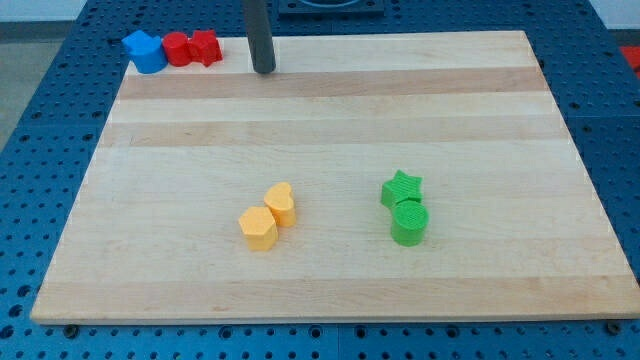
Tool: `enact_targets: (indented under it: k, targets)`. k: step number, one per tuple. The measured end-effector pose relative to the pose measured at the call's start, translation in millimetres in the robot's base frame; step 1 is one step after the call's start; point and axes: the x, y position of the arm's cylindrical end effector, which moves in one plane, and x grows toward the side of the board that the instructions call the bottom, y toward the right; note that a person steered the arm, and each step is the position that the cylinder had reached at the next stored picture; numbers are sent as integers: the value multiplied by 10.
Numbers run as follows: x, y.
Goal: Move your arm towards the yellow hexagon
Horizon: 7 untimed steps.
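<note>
The yellow hexagon (258,228) lies on the wooden board (330,120), below the middle and a little to the view's left. A second yellow block (281,204), rounded like a heart, touches it on its upper right. My tip (263,70) is at the board's top edge, left of centre, far above both yellow blocks and touching no block.
Two blue blocks (145,51) and two red blocks (177,49) (205,47) sit together at the board's top left corner, left of my tip. A green star (401,188) and a green cylinder (409,222) stand together right of centre.
</note>
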Motion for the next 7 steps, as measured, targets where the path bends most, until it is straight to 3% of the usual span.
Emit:
enact_targets:
  k: [3, 5, 6, 7]
  targets:
    - [1422, 8]
    - [2491, -475]
    - [3054, -237]
    - [2886, 158]
